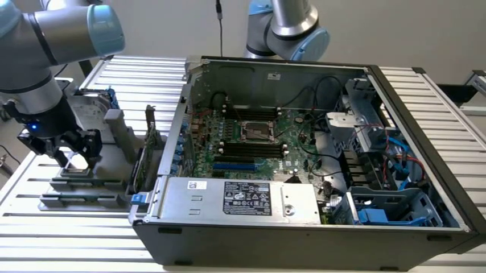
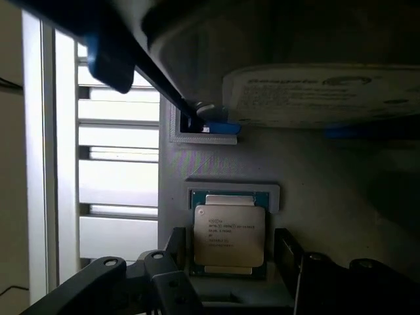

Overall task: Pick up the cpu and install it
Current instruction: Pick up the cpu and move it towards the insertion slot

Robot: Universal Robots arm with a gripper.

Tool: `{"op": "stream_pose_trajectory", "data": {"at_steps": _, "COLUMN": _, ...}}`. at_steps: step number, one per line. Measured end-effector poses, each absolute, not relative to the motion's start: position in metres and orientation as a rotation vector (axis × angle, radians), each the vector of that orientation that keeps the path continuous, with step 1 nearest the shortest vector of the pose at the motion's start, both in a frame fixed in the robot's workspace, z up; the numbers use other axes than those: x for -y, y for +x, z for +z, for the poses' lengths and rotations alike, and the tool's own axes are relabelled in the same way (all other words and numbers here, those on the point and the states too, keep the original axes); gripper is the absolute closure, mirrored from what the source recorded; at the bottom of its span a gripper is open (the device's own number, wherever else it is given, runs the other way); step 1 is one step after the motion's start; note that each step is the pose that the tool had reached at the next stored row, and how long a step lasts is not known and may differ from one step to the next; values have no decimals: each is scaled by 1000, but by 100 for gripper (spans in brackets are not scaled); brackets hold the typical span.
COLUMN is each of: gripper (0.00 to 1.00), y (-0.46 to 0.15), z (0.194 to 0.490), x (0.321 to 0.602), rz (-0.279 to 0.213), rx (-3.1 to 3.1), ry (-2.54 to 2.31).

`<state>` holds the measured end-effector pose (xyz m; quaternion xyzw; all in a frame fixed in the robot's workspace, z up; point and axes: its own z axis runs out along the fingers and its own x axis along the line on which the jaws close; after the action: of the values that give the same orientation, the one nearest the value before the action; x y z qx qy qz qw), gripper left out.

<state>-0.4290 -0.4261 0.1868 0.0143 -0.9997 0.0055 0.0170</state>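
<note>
Biggest thing on the slatted table [image 1: 456, 85] is the case [image 1: 304, 244], lying on its side with the panel off so everything goes in from above. The board [image 1: 296, 122] faces up in there, and the socket [image 1: 258, 132] looks empty and ready, so I'd say the install hasn't happened yet. The grey power supply [image 1: 243, 199] sits along the near edge of the case.

Off to the exterior view's left, outside the case, there's a grey holder [image 1: 83, 185] that stages the parts. The hard drive [image 2: 321, 95] sits in it further back. The cpu [image 2: 230, 236] lies flat, lid up, in its own square recess in the holder, which keeps it squared up for a straight-down grab.

The gripper [image 1: 74, 156] is low over that recess. On the wrist cam the fingers [image 2: 176, 252] sit one on each side of the chip, just beside its edges, with thin gaps showing. So I read the hand as spread and not clamped yet. The cpu looks like it's resting in the holder, well apart from the socket.
</note>
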Motion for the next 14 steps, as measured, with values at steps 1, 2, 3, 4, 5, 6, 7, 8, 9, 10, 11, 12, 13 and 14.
{"op": "stream_pose_trajectory", "data": {"at_steps": 1, "gripper": 35, "y": -429, "z": 187, "x": 426, "rz": 17, "rx": 3107, "ry": 44}}
{"op": "stream_pose_trajectory", "data": {"at_steps": 2, "gripper": 35, "y": -429, "z": 187, "x": 426, "rz": 17, "rx": 3107, "ry": 43}}
{"op": "stream_pose_trajectory", "data": {"at_steps": 3, "gripper": 35, "y": -429, "z": 187, "x": 426, "rz": 17, "rx": 3107, "ry": 42}}
{"op": "stream_pose_trajectory", "data": {"at_steps": 4, "gripper": 35, "y": -429, "z": 187, "x": 426, "rz": 17, "rx": 3107, "ry": 41}}
{"op": "stream_pose_trajectory", "data": {"at_steps": 5, "gripper": 35, "y": -429, "z": 187, "x": 426, "rz": 17, "rx": 3107, "ry": 40}}
{"op": "stream_pose_trajectory", "data": {"at_steps": 6, "gripper": 35, "y": -429, "z": 186, "x": 426, "rz": 17, "rx": 3107, "ry": 39}}
{"op": "stream_pose_trajectory", "data": {"at_steps": 7, "gripper": 35, "y": -429, "z": 186, "x": 426, "rz": 17, "rx": 3107, "ry": 39}}
{"op": "stream_pose_trajectory", "data": {"at_steps": 8, "gripper": 35, "y": -429, "z": 186, "x": 426, "rz": 17, "rx": 3107, "ry": 38}}
{"op": "stream_pose_trajectory", "data": {"at_steps": 9, "gripper": 35, "y": -429, "z": 186, "x": 425, "rz": 17, "rx": 3107, "ry": 37}}
{"op": "stream_pose_trajectory", "data": {"at_steps": 10, "gripper": 35, "y": -429, "z": 186, "x": 425, "rz": 17, "rx": 3107, "ry": 36}}
{"op": "stream_pose_trajectory", "data": {"at_steps": 11, "gripper": 35, "y": -429, "z": 186, "x": 425, "rz": 17, "rx": 3107, "ry": 34}}
{"op": "stream_pose_trajectory", "data": {"at_steps": 12, "gripper": 35, "y": -429, "z": 186, "x": 425, "rz": 17, "rx": 3107, "ry": 32}}
{"op": "stream_pose_trajectory", "data": {"at_steps": 13, "gripper": 35, "y": -429, "z": 186, "x": 425, "rz": 17, "rx": 3107, "ry": 31}}
{"op": "stream_pose_trajectory", "data": {"at_steps": 14, "gripper": 35, "y": -429, "z": 186, "x": 425, "rz": 17, "rx": 3107, "ry": 29}}
